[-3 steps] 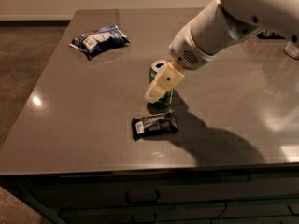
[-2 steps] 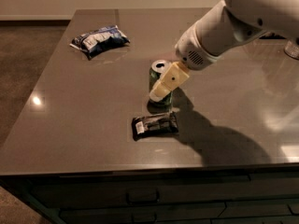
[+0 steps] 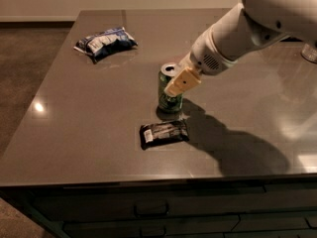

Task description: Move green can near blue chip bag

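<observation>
Camera view, single shot: a smooth, dark grey-brown countertop (image 3: pixel 89 118) is seen, glossy enough that a small spot of glare is picked up near its left edge. The green can (image 3: pixel 167 95) is stood upright roughly mid-table. It's a short metal cylinder with a shiny silver top and pale markings down its side.

The gripper (image 3: pixel 181 82) is parked right at the can's upper right side. Its tan, blocky, plastic-looking end overlaps the can's rim and shoulder from this angle, and the silver top is visible just to the left of it. Whether the can is actually clamped or just being sat against can't be told from here.

Behind the gripper, the arm (image 3: pixel 237 33) is made up of a fat, rounded white shell with a small vented patch, and it comes in from the far right. A big soft shadow (image 3: pixel 233 148) is thrown onto the table to the right of the can and nearer than it.

The blue chip bag (image 3: pixel 105 42) is lying at the far left of the table, puffy and crinkly in dark blue and white, well apart from the can. A flat black packet (image 3: pixel 164 133) with a white end on its left is laid just nearer than the can, close to it but not touching as far as can be made out. Dark drawer fronts (image 3: pixel 148 209) with slim handles are seen below the table's near edge.
</observation>
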`<state>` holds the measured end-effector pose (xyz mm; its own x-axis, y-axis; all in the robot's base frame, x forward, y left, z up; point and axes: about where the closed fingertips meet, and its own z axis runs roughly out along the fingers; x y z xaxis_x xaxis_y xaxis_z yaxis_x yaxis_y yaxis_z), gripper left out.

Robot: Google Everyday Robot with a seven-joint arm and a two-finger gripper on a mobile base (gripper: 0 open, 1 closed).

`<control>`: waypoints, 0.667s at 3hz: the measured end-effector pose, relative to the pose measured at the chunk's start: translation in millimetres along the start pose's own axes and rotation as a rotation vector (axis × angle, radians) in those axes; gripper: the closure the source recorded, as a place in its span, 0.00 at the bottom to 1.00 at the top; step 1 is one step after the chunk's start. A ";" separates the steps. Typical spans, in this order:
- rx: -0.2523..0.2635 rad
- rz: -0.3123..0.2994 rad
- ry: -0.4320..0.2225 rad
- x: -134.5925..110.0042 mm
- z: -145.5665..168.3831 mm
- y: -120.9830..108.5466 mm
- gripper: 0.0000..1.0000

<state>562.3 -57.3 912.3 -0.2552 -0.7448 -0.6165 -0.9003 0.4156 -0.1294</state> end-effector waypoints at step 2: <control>-0.089 -0.027 -0.066 -31.5 0.9 15.4 0.87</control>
<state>556.8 -27.0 929.0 -0.2092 -0.7178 -0.6641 -0.9350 0.3458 -0.0793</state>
